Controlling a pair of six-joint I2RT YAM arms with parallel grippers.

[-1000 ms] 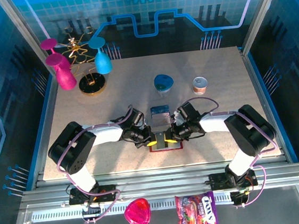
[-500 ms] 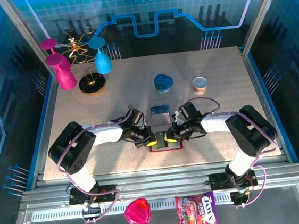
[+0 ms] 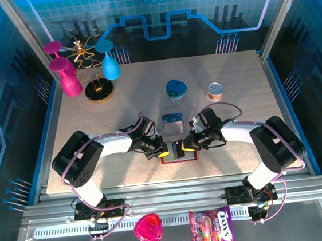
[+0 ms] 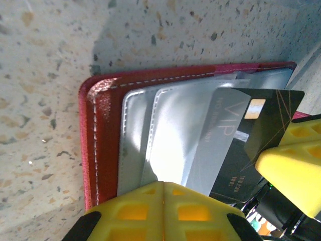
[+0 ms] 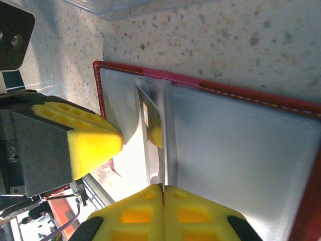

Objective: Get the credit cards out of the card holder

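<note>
The dark red card holder [image 3: 179, 157] lies open on the table between both arms, its pale silver pockets [image 4: 170, 130] facing up. A dark credit card [image 4: 261, 130] with a gold chip sticks partway out of a pocket. My right gripper [image 5: 162, 187] is shut on that card's edge [image 5: 150, 120], which shows edge-on there. My left gripper [image 4: 164, 185] is shut with nothing between its fingers, its tips pressing down on the holder's pockets. From above, the card [image 3: 177, 149] shows between the left gripper [image 3: 163, 153] and the right gripper [image 3: 187, 147].
A clear tray with a flat blue rectangle [image 3: 172, 121] sits just behind the holder. Farther back stand a blue dish [image 3: 175, 88], a small cup [image 3: 215, 91] and a glass rack [image 3: 83, 65]. A pink heart dish [image 3: 147, 228] and candy bag [image 3: 211, 227] lie on the front ledge.
My right gripper has shut on the dark card and shifted slightly right, so more of the card shows. The left gripper has stayed pressed on the holder.
</note>
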